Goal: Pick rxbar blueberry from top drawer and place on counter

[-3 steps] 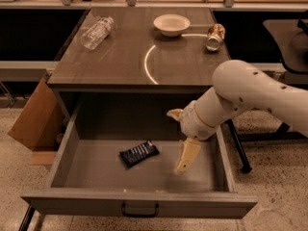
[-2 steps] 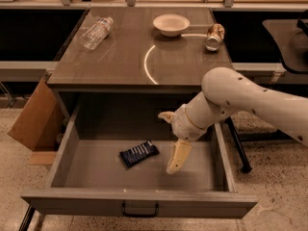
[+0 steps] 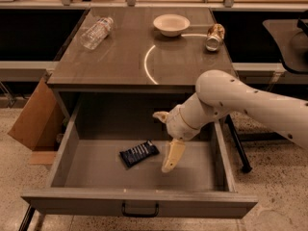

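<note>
The rxbar blueberry [image 3: 138,153] lies flat on the floor of the open top drawer [image 3: 86,203], left of centre, its dark navy wrapper showing white stripes. My gripper [image 3: 166,138] hangs inside the drawer just right of the bar, open and empty. One pale finger [image 3: 172,157] points down toward the drawer floor and the other [image 3: 160,115] sticks out higher to the left. The white arm comes in from the right over the drawer's right wall. The brown-grey counter [image 3: 120,61] with its pale arc line lies directly behind the drawer.
On the counter are a clear plastic bottle [image 3: 96,32] lying at the back left, a white bowl [image 3: 171,24] at the back centre and a tan can [image 3: 214,36] on its side at the back right. A cardboard box [image 3: 34,117] leans left of the drawer.
My gripper and arm have moved left inside the drawer, closer to the bar. The bar has not moved.
</note>
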Motion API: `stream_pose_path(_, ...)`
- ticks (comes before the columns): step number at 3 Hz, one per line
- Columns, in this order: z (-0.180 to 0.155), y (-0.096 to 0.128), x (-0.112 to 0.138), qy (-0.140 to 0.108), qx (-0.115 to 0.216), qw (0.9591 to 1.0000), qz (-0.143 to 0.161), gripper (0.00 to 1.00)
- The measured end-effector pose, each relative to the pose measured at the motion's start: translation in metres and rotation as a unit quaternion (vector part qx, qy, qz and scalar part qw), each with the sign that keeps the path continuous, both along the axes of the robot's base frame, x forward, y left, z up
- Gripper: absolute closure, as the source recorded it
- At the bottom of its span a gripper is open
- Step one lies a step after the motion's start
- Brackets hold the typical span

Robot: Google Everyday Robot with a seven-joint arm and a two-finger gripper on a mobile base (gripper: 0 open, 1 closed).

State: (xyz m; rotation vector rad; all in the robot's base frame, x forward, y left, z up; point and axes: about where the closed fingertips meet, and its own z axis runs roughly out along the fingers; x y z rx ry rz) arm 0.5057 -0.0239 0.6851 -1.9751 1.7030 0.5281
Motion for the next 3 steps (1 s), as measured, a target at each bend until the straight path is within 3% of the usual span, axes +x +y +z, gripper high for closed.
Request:
stream_pose_path(1, -0.018, 0.019, 0.012, -0.006, -0.005, 0.9997, 0.022, 0.00)
stream_pose_path(3, -0.055, 0.055, 0.022, 0.009, -0.035, 0.9970, 0.068, 0.00)
